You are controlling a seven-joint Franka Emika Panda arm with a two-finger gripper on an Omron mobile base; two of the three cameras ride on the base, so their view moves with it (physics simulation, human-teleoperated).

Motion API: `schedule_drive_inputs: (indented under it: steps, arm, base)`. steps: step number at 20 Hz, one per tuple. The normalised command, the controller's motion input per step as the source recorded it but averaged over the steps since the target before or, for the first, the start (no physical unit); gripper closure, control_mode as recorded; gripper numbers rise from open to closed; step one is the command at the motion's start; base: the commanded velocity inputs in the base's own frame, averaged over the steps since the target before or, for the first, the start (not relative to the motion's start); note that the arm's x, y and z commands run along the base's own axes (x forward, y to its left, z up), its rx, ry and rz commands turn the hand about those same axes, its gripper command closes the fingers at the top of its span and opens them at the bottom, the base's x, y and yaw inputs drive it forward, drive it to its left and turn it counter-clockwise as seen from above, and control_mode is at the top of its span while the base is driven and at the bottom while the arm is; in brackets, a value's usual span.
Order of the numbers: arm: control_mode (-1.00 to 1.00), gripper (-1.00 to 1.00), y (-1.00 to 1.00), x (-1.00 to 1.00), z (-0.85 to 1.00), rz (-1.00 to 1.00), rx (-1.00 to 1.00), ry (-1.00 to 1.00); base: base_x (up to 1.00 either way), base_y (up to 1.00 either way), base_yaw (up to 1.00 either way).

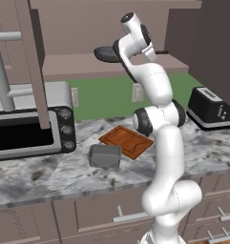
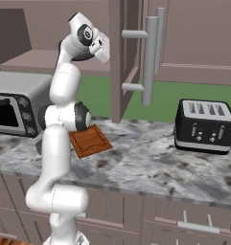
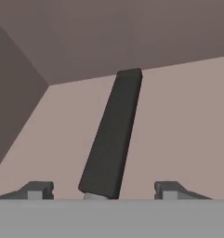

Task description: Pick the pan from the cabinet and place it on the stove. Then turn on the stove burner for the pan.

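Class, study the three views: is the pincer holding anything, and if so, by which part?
Nothing is held yet. The pincer is open, its fingertips apart on either side of the pan handle without touching it.

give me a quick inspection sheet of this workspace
surface: marbled grey counter.
job's things: pan on the open cabinet's shelf; its handle runs between the pincer fingertips.
clutter: wooden board, small grey tin, toaster oven, black toaster.
grippers: pincer open, fingers either side of the handle, not closed.
cables: nothing seen.
surroundings: green backsplash, drawers below.
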Motion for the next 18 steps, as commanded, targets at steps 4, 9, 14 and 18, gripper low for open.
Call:
schedule_drive_inputs:
  steps: [4, 9, 14, 18]
  arm:
    - [-1.00, 1.00, 0.07, 0.04, -0.55, 0.00, 0.00, 0.00]
    - [-1.00, 1.00, 0.02, 0.00, -0.29, 0.00, 0.00, 0.00]
    - [-1.00, 1.00, 0.04, 0.00, -0.11, 0.00, 0.00, -0.06]
    - [-1.00, 1.00, 0.14, 0.00, -0.12, 0.00, -0.01, -0.28]
  base:
    - [0.00, 0.00, 0.00]
    - [0.00, 0.00, 0.00]
    - [0.00, 0.00, 0.00]
    - [0.00, 0.00, 0.00]
